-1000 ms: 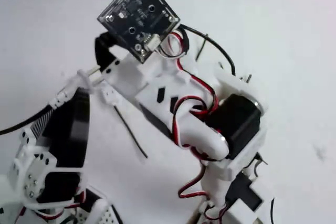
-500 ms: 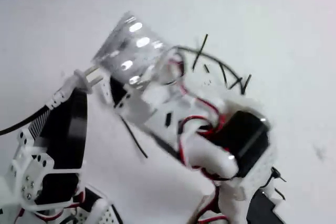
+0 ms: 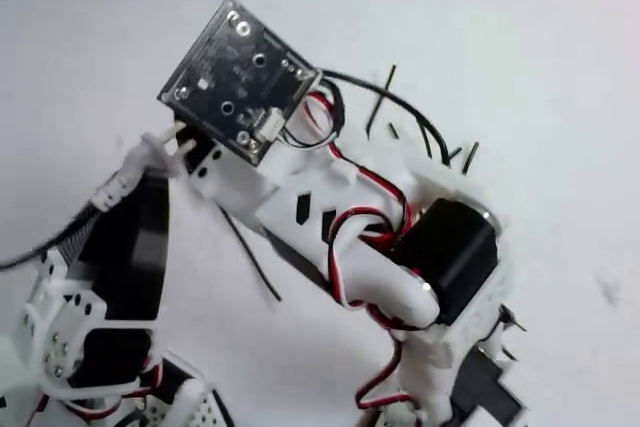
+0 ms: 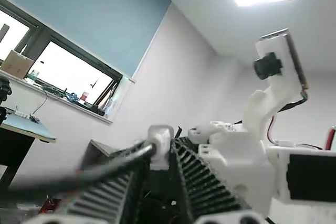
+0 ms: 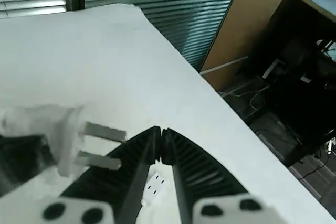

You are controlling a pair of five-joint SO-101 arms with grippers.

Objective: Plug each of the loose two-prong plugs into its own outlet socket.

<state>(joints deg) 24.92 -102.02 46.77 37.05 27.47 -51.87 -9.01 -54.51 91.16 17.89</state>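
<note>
High view | left gripper [image 4: 160,157] pinches the white plug [image 3: 150,152] above the table [image 3: 560,97] | prongs [image 5: 105,130] stick out just beside the right gripper [image 5: 160,139] | right fingers pressed together, holding nothing.

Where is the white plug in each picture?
High view: white plug left of centre, in the left gripper.
Left wrist view: plug between that gripper's fingers.
Right wrist view: plug beside the shut right gripper.
Shared landmark: the right arm's camera, in high and left wrist views.
</note>
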